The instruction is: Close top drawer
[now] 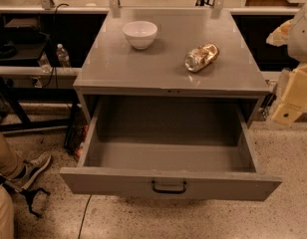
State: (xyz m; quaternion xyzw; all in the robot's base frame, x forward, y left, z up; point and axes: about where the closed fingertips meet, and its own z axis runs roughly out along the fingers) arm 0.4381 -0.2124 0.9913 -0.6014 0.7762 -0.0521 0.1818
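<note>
The top drawer of the grey metal cabinet is pulled far out toward me. Its deep tray is empty, and a small black bail handle sits at the centre of the flat front panel. My gripper shows as cream-coloured parts at the right edge of the view, level with the cabinet top. It is to the right of the drawer's right side wall and touches neither the drawer nor the handle.
A white bowl and a crinkled shiny can lying on its side rest on the cabinet top. A person's leg and shoe are at the lower left on the speckled floor. A water bottle stands on a shelf at the left.
</note>
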